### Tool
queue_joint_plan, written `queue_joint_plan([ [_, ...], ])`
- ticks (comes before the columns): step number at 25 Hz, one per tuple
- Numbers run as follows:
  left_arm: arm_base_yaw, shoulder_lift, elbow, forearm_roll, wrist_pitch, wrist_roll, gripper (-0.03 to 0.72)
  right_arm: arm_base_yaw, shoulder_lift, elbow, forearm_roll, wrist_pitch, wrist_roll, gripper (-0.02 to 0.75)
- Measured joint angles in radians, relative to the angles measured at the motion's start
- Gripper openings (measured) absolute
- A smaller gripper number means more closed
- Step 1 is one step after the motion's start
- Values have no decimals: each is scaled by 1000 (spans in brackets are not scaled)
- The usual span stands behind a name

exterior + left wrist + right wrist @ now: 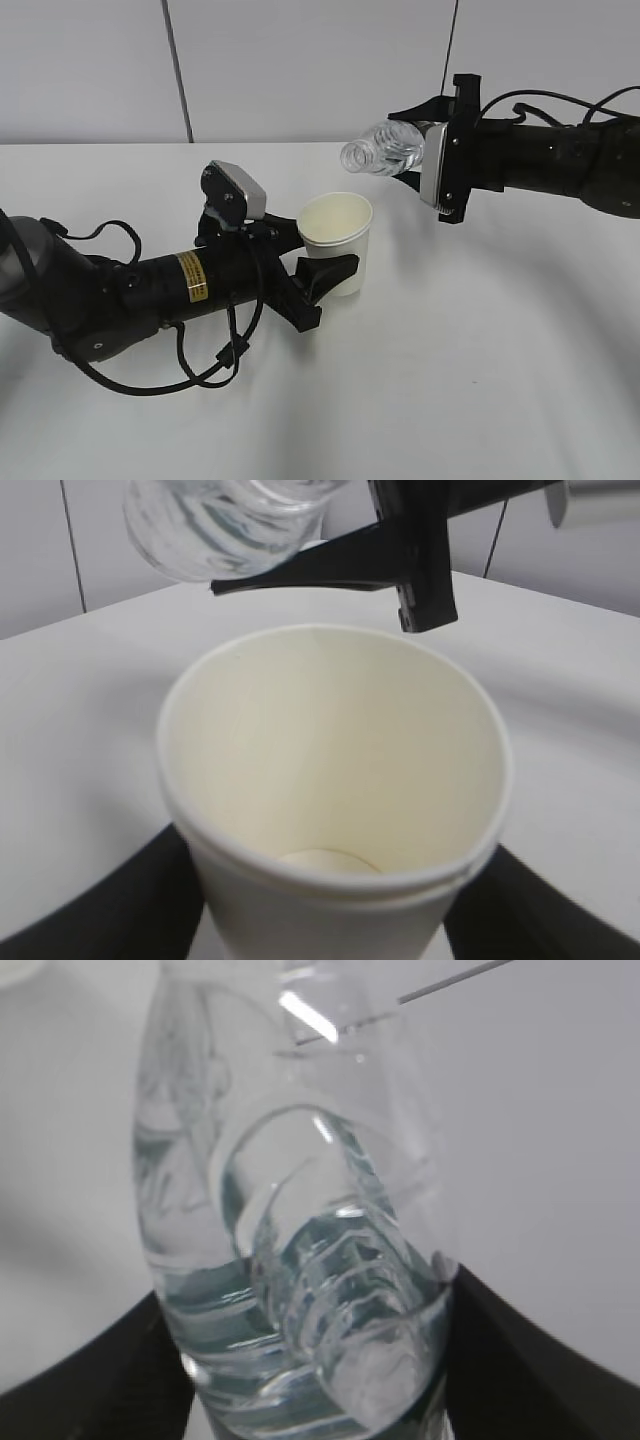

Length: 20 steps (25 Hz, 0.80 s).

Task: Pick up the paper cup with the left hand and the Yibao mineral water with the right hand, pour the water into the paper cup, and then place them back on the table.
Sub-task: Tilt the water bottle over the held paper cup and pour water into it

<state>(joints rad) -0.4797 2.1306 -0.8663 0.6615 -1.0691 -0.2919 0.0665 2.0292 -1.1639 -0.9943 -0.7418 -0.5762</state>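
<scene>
Pouring step. The left pincer (335, 278) grips the paper cup (337, 238) by its lower wall, upright, above the desk (480, 360). The right pincer (432, 150) clamps the Yibao mineral water (385, 150), tipped nearly level, mouth just up and right of the rim (no stream visible yet). Judgement: bring the mouth over the cup's centre first, then tilt slowly, keeping the cup steady.

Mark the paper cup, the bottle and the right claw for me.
paper cup (340, 262): exterior view, outer side wall.
bottle (385, 150): exterior view, clear ribbed shoulder.
right claw (418, 152): exterior view, between the fingertips.
</scene>
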Motion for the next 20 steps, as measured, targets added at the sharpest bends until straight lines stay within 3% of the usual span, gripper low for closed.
queue_joint_plan([
  [20,0,0,-20,-1,13,-2,433,0,0,0,0,2,-100,490],
])
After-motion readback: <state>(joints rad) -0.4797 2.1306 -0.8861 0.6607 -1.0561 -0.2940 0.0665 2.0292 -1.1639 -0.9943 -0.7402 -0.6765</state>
